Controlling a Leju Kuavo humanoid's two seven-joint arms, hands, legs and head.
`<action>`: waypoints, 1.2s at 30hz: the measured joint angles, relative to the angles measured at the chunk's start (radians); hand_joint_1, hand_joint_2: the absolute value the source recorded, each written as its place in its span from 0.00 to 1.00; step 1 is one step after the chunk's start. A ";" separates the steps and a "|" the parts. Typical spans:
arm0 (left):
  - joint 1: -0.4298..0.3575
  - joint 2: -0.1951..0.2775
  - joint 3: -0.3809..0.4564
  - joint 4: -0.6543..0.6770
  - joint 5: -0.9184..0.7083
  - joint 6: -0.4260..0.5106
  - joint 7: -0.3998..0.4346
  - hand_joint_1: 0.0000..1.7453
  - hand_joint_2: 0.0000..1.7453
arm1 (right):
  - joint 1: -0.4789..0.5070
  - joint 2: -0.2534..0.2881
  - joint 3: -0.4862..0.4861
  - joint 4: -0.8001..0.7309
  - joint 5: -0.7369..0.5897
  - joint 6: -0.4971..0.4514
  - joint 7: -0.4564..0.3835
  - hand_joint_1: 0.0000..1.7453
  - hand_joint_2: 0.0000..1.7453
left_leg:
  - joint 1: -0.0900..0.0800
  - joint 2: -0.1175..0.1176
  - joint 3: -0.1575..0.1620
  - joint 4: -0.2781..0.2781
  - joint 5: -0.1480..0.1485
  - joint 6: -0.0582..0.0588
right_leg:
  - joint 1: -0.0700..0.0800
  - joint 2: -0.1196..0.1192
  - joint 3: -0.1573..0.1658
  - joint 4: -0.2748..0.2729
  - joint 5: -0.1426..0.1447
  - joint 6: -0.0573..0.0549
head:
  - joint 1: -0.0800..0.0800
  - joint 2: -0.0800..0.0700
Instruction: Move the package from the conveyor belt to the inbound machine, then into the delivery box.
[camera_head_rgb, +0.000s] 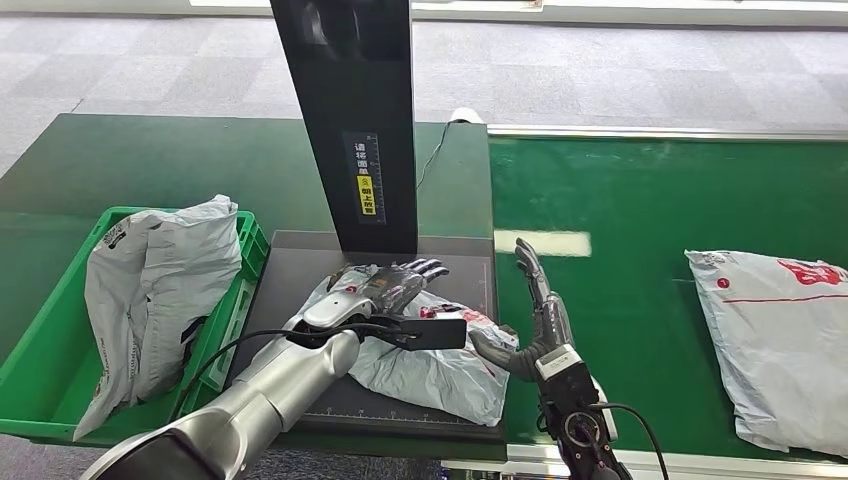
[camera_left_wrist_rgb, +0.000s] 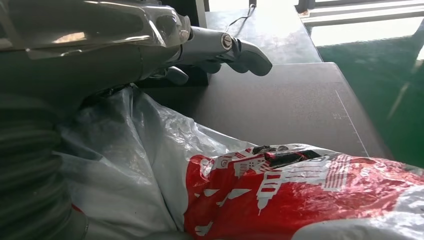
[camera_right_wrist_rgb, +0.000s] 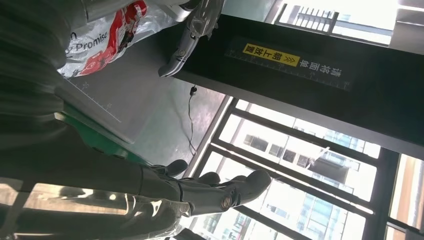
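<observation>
A: Head view, where's the package (camera_head_rgb: 430, 365)?

B: It's flat on the inbound machine (camera_head_rgb: 470, 275) plate, so the scanner post can read it. My left hand (camera_head_rgb: 395, 285) rests on top, fingers spread, gripping nothing.

A: Left wrist?

B: Same, fingers extended over crinkled plastic.

A: Right wrist?

B: The right hand (camera_right_wrist_rgb: 220, 192) is open, held clear beside the plate.

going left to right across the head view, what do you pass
green bin holding a grey bag → left hand on the package on the machine's dark platform → right hand → another package on the green belt
</observation>
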 joint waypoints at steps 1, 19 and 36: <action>-0.002 -0.001 -0.001 0.003 0.000 0.000 0.000 0.01 1.00 | 0.000 0.000 -0.001 0.000 0.000 0.000 0.000 0.00 1.00 | 0.000 0.000 0.000 0.000 0.000 0.000 | 0.000 0.000 0.000 0.000 0.000 0.000 | 0.000 0.000; 0.021 0.018 -0.029 -0.006 0.053 0.057 -0.029 1.00 1.00 | 0.044 0.001 -0.032 -0.031 0.003 -0.004 0.024 0.00 1.00 | -0.001 -0.001 0.001 0.000 0.001 0.002 | -0.001 -0.003 0.001 0.000 0.000 0.001 | 0.000 0.000; 0.107 0.068 -0.008 -0.181 0.125 0.334 -0.092 1.00 1.00 | 0.109 0.000 -0.073 -0.112 -0.016 -0.002 0.029 0.00 1.00 | -0.001 -0.001 -0.003 0.000 0.001 0.002 | -0.001 -0.002 -0.003 0.000 0.000 0.001 | 0.000 0.000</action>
